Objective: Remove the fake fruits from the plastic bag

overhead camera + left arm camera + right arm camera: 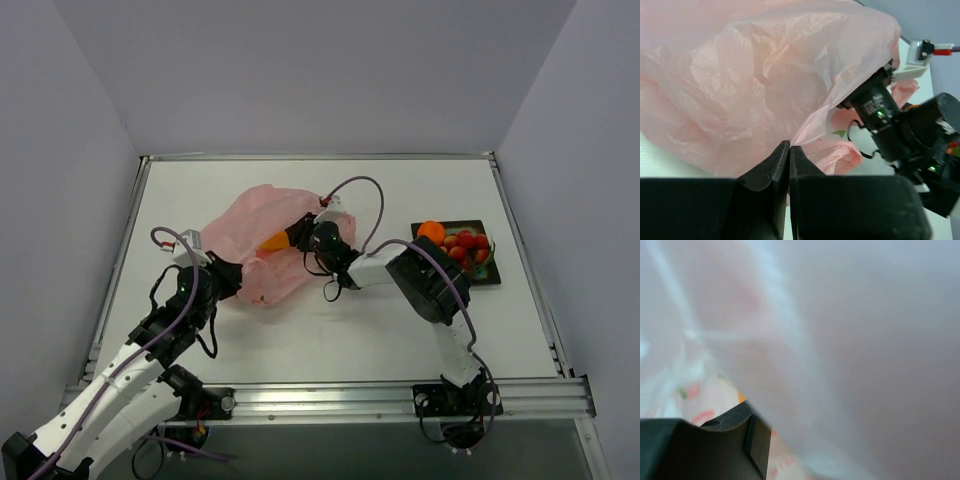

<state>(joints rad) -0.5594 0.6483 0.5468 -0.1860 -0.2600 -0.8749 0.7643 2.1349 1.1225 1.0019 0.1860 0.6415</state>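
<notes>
The pink plastic bag [262,238] lies crumpled left of the table's middle. My left gripper [232,279] is shut on the bag's near edge; in the left wrist view the jaws [789,150] meet with the film [740,85] at their tips. My right gripper [293,237] reaches into the bag's mouth from the right, next to an orange fruit piece [272,241]. In the right wrist view only one finger [735,437] shows, and bag film [850,340] hides the other. An orange ball [431,231] and red berries [466,246] lie in the tray [492,277].
The black-rimmed tray stands at the right, near the table's right edge. The right arm's wrist [880,112] shows in the left wrist view, entering the bag. Grey walls close in the table on three sides.
</notes>
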